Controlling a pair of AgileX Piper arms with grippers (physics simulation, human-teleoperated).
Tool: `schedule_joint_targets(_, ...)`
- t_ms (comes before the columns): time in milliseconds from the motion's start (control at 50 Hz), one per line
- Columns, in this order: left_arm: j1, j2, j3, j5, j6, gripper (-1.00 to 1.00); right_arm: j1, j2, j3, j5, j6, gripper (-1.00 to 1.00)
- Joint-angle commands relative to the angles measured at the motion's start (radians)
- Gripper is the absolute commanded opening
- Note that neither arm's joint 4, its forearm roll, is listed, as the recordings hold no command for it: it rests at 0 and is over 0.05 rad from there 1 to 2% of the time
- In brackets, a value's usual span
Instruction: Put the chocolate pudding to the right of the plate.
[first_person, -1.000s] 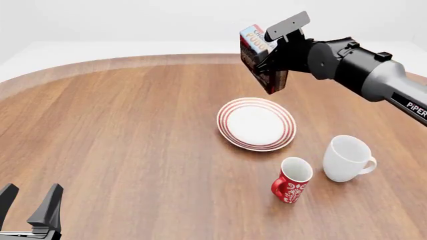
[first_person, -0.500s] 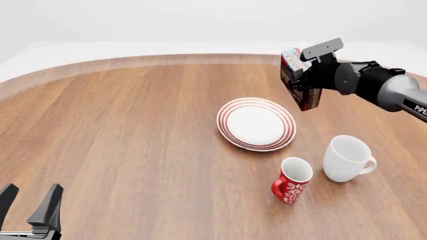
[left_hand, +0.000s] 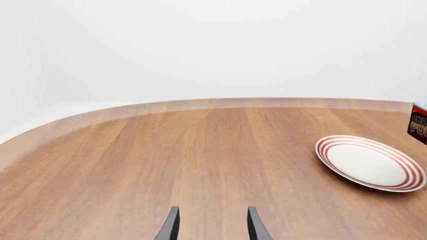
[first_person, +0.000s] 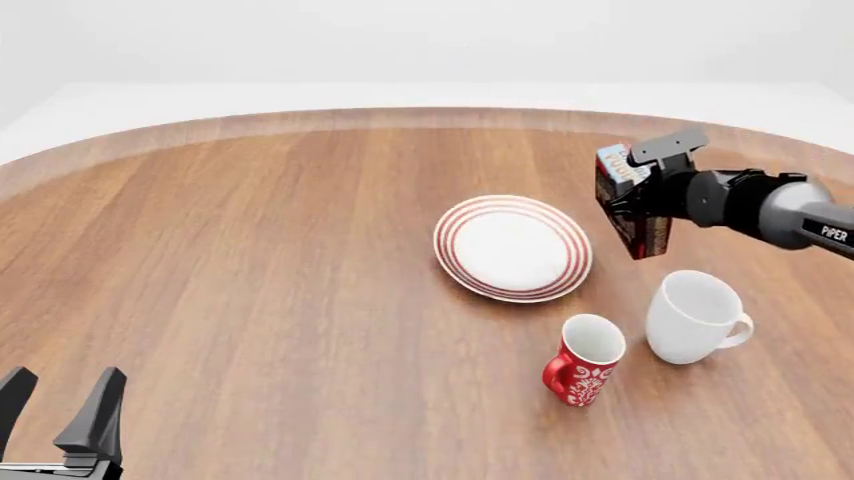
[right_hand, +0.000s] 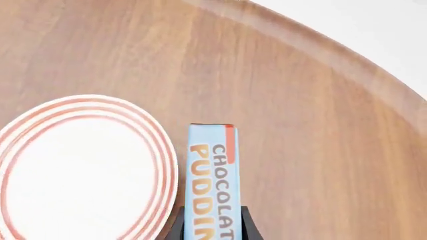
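My right gripper (first_person: 638, 203) is shut on the chocolate pudding (first_person: 629, 205), a small carton with a light-blue top and dark brown sides. It hangs just right of the plate (first_person: 513, 247), low over the table. In the right wrist view the chocolate pudding (right_hand: 211, 187) sits between the black fingers (right_hand: 246, 224), beside the plate (right_hand: 80, 167) with its red rings. My left gripper (first_person: 60, 412) stands open at the near left of the table, holding nothing. The left wrist view shows its fingertips (left_hand: 171, 225), the plate (left_hand: 370, 162) and a corner of the chocolate pudding (left_hand: 419, 121).
A white mug (first_person: 694, 316) stands in front of the held carton, on the right. A red patterned mug (first_person: 585, 359) stands left of the white mug, in front of the plate. The wooden table (first_person: 267, 260) has a straight edge at the back.
The right arm has carried the carton rightward and down, from above the plate's far side to a spot just right of the plate. The left arm has not moved.
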Motion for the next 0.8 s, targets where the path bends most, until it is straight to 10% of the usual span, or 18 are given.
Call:
schedule_joint_targets(20, 0.0, 0.0, 0.0, 0.0, 0.0, 1.0, -0.046, 0.039, 0.018, -0.037, 0.002, -1.0)
schedule_joint_targets(520, 0.0, 0.001, 0.0, -0.001, 0.0, 1.0, -0.088, 0.061, 0.052, -0.066, -0.029, -1.0)
schedule_joint_targets(540, 0.0, 0.001, 0.0, -0.001, 0.0, 1.0, -0.083, 0.057, 0.056, -0.066, -0.03, 1.0)
schedule_joint_targets(800, 0.0, 0.001, 0.0, -0.001, 0.0, 1.0, -0.115, -0.024, 0.045, -0.036, -0.028, 1.0)
